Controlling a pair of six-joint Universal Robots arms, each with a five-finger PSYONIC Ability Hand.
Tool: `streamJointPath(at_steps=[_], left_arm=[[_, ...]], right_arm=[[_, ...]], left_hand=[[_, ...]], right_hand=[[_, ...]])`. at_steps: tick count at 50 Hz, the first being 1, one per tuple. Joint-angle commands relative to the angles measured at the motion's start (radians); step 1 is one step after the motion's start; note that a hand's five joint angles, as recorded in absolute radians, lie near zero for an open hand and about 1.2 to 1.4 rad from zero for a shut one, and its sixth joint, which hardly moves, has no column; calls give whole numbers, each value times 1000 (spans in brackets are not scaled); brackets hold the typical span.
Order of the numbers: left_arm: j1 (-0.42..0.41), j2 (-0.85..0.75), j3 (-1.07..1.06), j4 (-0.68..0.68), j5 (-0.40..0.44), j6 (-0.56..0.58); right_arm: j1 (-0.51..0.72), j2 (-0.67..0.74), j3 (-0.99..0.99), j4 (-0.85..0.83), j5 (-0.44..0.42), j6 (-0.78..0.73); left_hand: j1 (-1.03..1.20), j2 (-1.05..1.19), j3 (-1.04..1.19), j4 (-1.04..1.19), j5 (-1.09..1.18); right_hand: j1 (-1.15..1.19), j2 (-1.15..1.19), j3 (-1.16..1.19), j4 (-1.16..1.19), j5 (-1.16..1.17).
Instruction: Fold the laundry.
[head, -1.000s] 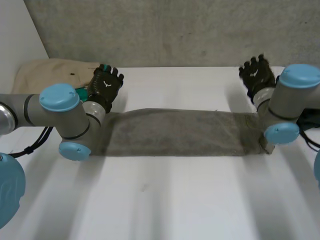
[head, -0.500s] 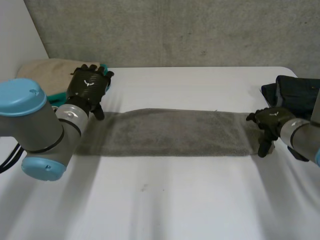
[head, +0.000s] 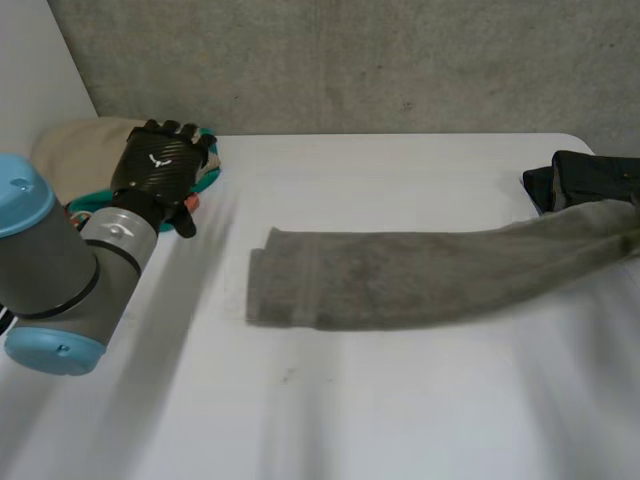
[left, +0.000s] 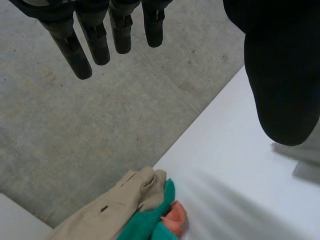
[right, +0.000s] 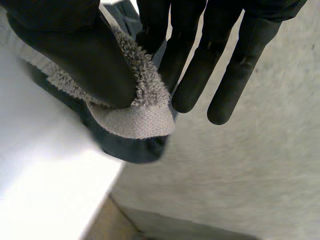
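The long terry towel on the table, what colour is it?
The long terry towel is plain grey-brown; head view shows it best.

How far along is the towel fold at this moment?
Done: the grey towel lies as a long narrow strip on the table, seemingly folded lengthwise. In hand: the right hand pinches one end of it between thumb and fingers, raised beside the dark blue garment; the left hand is open by the beige, green and orange pile, holding nothing. Left: the crosswise folds, then that pile.
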Motion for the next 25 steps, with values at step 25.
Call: streamJointPath(at_steps=[25], left_arm=[[-47, 2, 26, 6, -4, -63]], right_arm=[[818, 301, -192, -74, -303, 55]], left_hand=[[-16, -35, -40, -30, -48]], right_hand=[[-936, -1004, -1015, -1022, -1002]])
